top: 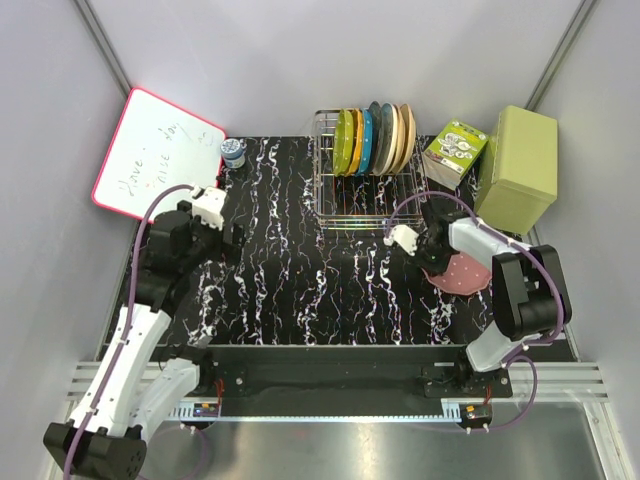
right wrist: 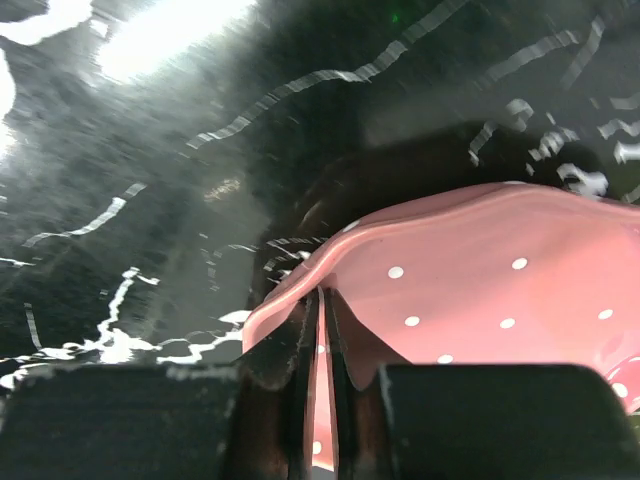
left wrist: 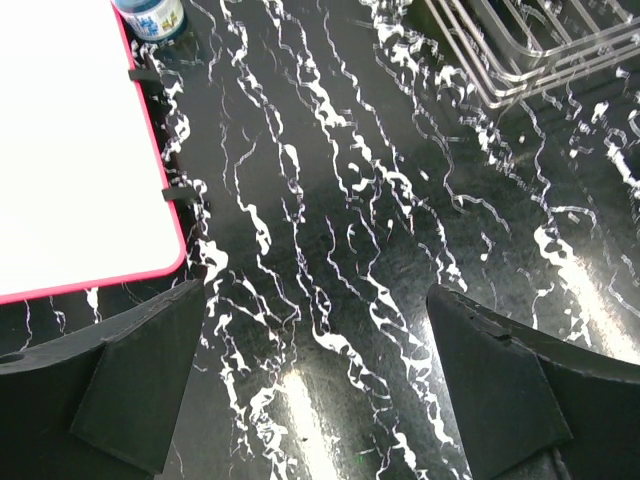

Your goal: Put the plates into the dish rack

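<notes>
Pink scallop-edged dotted plastic plate [top: 462, 274] sits low at right of black marbled worktop [top: 290, 290], right claw [top: 437, 260] pinching just its rim. We risk it swinging or slipping en route to the chrome wire dish rack [top: 345, 205]. Left claw [left wrist: 320, 345] spread, empty.

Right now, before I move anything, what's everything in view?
Dish rack: 1, chrome wire, back centre.
Bright plates: 3, yellow-green, orange, blue, upright in rack.
Muted plates: 4, dark grey, teal, beige, tan, upright in rack.
Pink plate: 1, white-dotted, right side.
Whiteboard: 1, pink-framed, back left.
Jar: 1, blue-white, beside whiteboard.
Patterned box: 1, green-white, right of rack.
Olive box: 1, far right.
Table: 1, black, white-veined.
Left pincer: 1, black, open, over bare table.
Right pincer: 1, black, shut on pink plate's rim.
</notes>
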`<state>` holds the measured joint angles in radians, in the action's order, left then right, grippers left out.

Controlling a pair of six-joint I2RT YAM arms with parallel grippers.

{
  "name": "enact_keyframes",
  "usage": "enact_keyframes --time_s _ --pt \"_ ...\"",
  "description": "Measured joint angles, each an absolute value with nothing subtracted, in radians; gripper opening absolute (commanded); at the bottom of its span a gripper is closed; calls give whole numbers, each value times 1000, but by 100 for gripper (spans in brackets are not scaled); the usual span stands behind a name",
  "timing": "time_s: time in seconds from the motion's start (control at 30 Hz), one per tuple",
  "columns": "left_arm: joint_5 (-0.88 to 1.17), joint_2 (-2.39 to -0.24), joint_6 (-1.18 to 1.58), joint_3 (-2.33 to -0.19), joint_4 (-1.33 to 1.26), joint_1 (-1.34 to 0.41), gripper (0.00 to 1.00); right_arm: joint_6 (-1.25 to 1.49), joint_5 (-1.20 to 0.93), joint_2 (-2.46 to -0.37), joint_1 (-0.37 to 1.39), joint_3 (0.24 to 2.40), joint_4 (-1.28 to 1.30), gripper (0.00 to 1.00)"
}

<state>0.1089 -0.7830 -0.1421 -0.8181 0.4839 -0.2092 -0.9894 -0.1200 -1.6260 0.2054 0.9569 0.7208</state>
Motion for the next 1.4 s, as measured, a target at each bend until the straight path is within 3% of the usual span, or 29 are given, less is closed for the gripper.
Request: enact_keyframes --time_s 0.5,0.83,1.17,1.3,1.4 --pt "109 -782 -81 -841 479 -209 99 -879 -204 -1650 530 1003 837 15" --pt "97 -762 72 -838 482 -209 99 -762 -283 -1873 760 1281 876 15" --pt "-101 -628 153 -830 536 -191 99 -664 -361 -2101 907 1583 879 15" --pt "-171 -590 180 -824 552 -177 99 -612 -385 -2130 934 1627 851 18" --pt "-203 -573 204 -818 561 -169 99 -551 -339 -2106 938 1600 795 30"
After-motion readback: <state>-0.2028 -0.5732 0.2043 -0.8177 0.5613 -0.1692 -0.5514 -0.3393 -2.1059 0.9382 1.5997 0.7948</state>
